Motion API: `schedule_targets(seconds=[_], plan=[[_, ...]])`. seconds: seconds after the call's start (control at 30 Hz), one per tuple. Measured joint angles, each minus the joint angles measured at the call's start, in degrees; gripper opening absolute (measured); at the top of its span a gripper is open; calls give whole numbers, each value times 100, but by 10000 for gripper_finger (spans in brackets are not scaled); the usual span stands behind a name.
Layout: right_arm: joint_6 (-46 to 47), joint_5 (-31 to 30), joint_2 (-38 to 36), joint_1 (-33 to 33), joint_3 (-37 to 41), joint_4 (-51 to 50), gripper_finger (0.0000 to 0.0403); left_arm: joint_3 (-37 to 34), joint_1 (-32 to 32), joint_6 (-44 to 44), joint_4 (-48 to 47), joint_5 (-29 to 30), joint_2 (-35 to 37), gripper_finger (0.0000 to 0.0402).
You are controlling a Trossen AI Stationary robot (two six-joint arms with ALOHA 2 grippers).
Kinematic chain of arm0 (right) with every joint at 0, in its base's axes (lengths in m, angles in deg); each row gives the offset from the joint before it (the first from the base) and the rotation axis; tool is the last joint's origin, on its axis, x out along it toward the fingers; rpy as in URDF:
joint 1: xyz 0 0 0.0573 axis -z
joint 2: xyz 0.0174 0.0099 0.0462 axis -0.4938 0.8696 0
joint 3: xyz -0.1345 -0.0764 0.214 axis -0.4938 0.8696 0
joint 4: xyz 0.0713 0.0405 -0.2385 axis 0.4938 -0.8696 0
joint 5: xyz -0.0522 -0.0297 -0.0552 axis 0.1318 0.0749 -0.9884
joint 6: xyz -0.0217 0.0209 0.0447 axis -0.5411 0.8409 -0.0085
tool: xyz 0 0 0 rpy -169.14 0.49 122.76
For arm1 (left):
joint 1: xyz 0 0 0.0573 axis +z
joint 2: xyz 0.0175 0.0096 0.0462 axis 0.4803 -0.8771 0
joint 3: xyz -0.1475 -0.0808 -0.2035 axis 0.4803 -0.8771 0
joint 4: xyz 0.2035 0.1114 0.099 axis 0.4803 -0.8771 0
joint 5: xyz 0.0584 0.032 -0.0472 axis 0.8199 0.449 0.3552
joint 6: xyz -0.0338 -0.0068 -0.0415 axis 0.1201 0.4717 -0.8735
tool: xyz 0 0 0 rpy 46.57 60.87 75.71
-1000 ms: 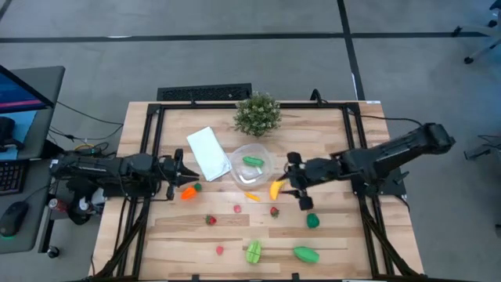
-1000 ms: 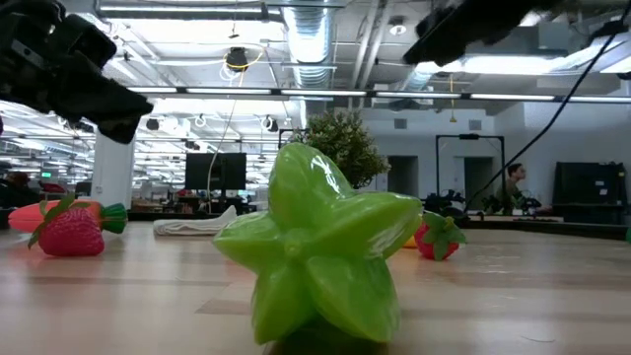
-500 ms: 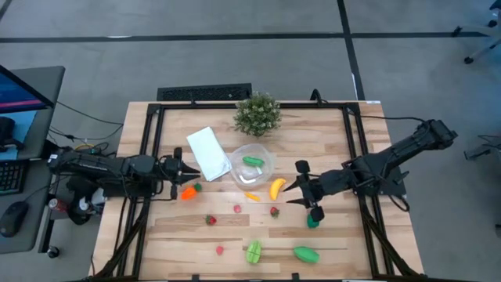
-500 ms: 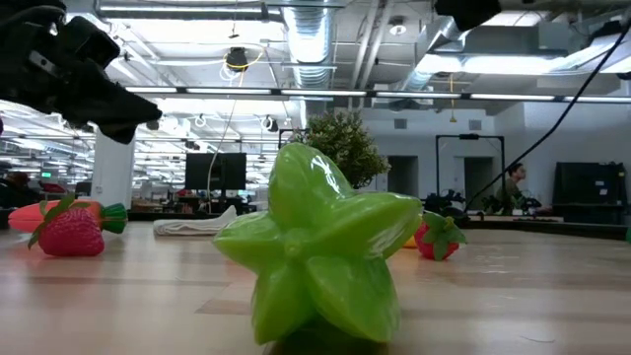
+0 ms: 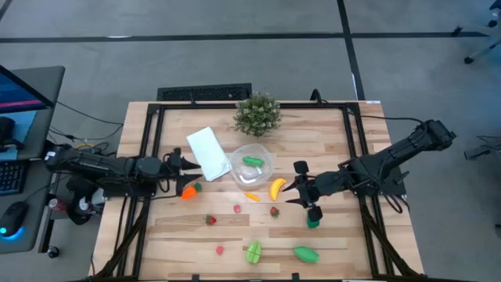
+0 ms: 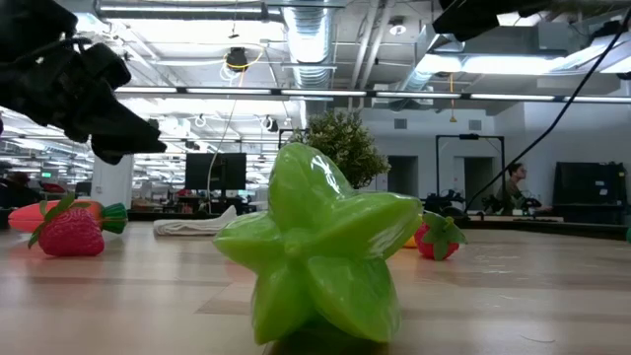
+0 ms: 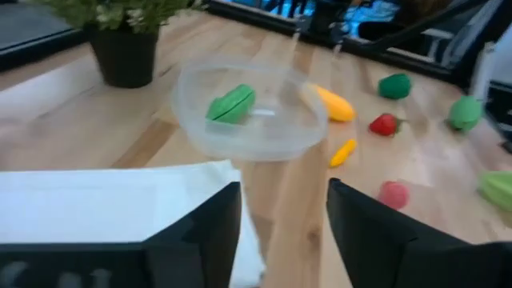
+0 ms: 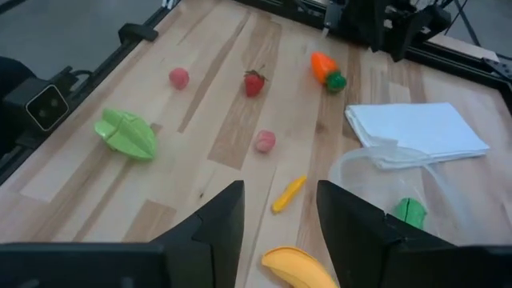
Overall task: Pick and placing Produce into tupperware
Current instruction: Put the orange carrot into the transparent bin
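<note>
1. Change since a second ago: the right gripper point(image 5: 301, 190) has drawn back from the tupperware point(image 5: 251, 164) and swung toward the table's near side. It now sits just beyond the banana point(image 5: 277, 188), fingers partly open and empty. The banana lies where it lay.
2. Tupperware: clear, thin-walled, near table centre, holding one green piece point(image 5: 252, 161). Likely light and easily shoved, so drops should come from above.
3. Banana: just right of the tupperware, on bare wood. Looks like smooth, hard, light plastic, probably slippery, so best pinched across its thick middle.
4. Other produce, outward from the tupperware: small orange piece point(image 5: 252, 197) just below it; strawberry point(image 5: 274, 211) and pink berry point(image 5: 238, 208) further down; carrot point(image 5: 189, 191) to the left; green star fruit point(image 5: 253, 251) and green pieces point(image 5: 306, 254) well away at the near edge.
5. Left gripper point(image 5: 182, 174): beside the carrot, jaws parted, empty.
6. Obstacles: folded white cloth point(image 5: 208, 153) touching the tupperware's left; potted plant point(image 5: 257, 114) behind it. The right side has open room.
</note>
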Motion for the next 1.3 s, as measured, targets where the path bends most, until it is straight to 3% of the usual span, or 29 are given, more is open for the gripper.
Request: schedule_targets(seconds=[0.33, 0.5, 0.57, 0.77, 0.97, 1.13, 1.3], plan=[[0, 0, 0, -11, 0, -162, 146, 2, -2, 130, 90, 1423, -418, 230], [0, 2, 0, -11, 0, -164, 146, 2, 0, 99, 92, 1358, -537, 254], [0, 2, 0, -11, 0, -162, 146, 2, 1, 71, 97, 1126, -561, 262], [-2, 2, 0, -11, 0, -164, 146, 161, -3, -800, -131, -407, -571, 266], [-94, 2, 0, -9, 0, -162, 146, 630, -4, -1745, -1085, -1838, -570, 265], [-105, 4, 0, -9, 0, -162, 146, 1034, -40, -2222, -2305, -2069, -570, 264], [-105, 4, 0, -9, 0, -162, 146, 1326, -90, -2293, -2973, -1611, -570, 264]])
